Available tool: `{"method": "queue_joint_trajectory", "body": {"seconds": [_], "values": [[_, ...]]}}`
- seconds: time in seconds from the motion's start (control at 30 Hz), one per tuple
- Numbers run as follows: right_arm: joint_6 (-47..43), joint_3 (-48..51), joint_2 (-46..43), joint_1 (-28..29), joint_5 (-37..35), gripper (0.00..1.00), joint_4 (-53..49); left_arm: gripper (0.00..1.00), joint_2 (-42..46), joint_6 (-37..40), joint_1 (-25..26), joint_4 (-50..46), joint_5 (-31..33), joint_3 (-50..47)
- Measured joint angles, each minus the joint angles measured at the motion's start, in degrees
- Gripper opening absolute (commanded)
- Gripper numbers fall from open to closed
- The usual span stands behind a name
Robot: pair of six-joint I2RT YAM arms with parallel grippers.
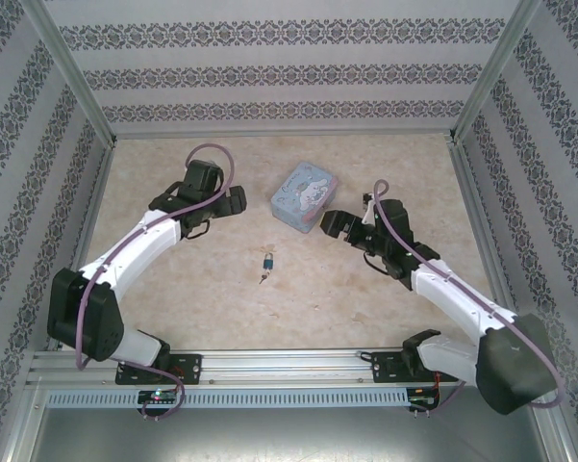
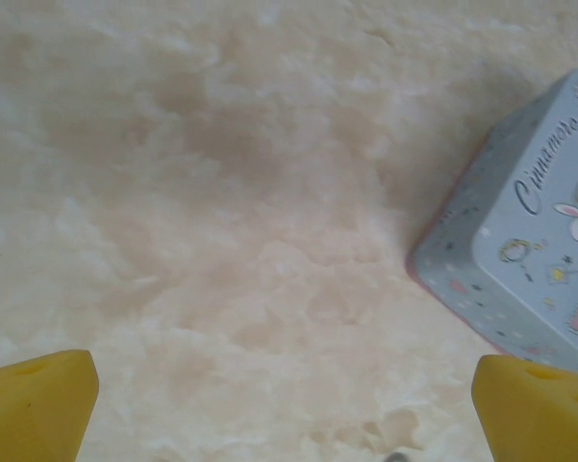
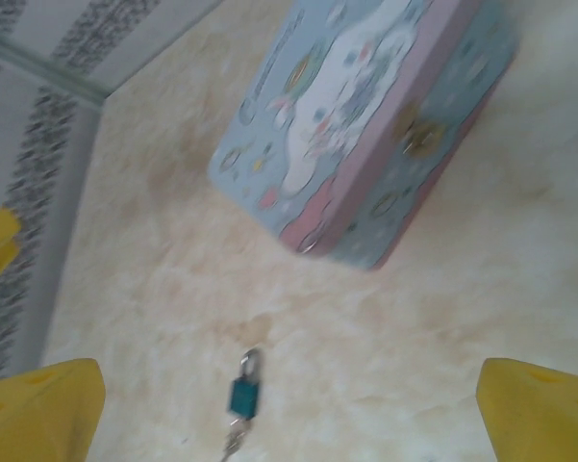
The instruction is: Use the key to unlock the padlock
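Right gripper (image 1: 342, 224) and left gripper (image 1: 227, 203) are hovering wide open and empty by the tin (image 1: 306, 197), while the padlock (image 1: 267, 262) is lying on the table (image 1: 173, 298), key (image 1: 263, 279) at its near end, seemingly awaiting a fresh grasp.

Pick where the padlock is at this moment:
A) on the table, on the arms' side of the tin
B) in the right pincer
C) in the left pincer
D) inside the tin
A: the padlock lies on the bare table, nearer the arm bases than the tin. The left pincer and right pincer are both open and empty.
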State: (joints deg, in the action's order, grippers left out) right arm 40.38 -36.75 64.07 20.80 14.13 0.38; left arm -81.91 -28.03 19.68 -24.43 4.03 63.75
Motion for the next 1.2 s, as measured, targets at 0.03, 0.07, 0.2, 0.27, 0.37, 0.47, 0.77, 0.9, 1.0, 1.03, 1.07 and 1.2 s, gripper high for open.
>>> {"method": "queue_joint_trajectory", "body": {"seconds": [0.03,0.07,0.2,0.27,0.37,0.47,0.77,0.9,1.0,1.03,1.07,1.2], "values": [[-1.2,-0.6,-0.7,-0.5,-1.7,0.98,-1.2,1.0,0.8,0.5,-0.3,0.6,0.8,-0.9],[-2.8,-1.1,-1.6,-1.4,-4.0,0.98,-2.1,1.0,1.9,1.1,-0.6,1.6,1.7,-2.0],[-7.6,-1.2,-3.2,-5.4,-12.0,0.98,-3.4,1.0,7.2,5.2,-1.7,8.2,6.0,-8.5],[-9.4,-1.2,-3.2,-6.9,-15.3,0.98,-3.3,1.0,9.8,7.8,-2.6,11.8,7.8,-11.7],[-11.7,-1.1,-3.2,-8.8,-20.2,0.98,-2.5,0.99,12.9,12.1,-4.9,17.9,10.4,-16.6],[-14.2,-0.7,-2.6,-10.0,-25.0,0.98,0.0,0.99,14.2,15.1,-8.7,23.8,11.7,-20.4],[-21.7,2.6,4.3,-12.9,-32.7,0.98,8.7,0.99,9.5,20.4,-16.7,39.0,11.4,-30.3],[-23.8,4.3,6.1,-14.6,-34.1,0.98,12.2,0.99,5.2,22.4,-17.1,45.8,9.3,-34.9],[-26.3,4.9,7.2,-15.0,-34.4,0.98,15.8,0.99,2.7,23.6,-17.6,50.8,6.7,-36.5],[-27.3,5.1,7.7,-15.1,-34.2,0.98,16.9,0.99,1.9,24.0,-17.9,53.3,6.0,-37.2],[-28.3,5.5,8.2,-15.1,-34.2,0.98,18.3,0.99,1.0,24.2,-17.9,55.5,5.5,-38.0],[-30.8,10.6,9.2,-15.2,-33.3,0.98,26.4,0.99,-2.8,24.7,-18.1,60.7,4.1,-39.3]]}}
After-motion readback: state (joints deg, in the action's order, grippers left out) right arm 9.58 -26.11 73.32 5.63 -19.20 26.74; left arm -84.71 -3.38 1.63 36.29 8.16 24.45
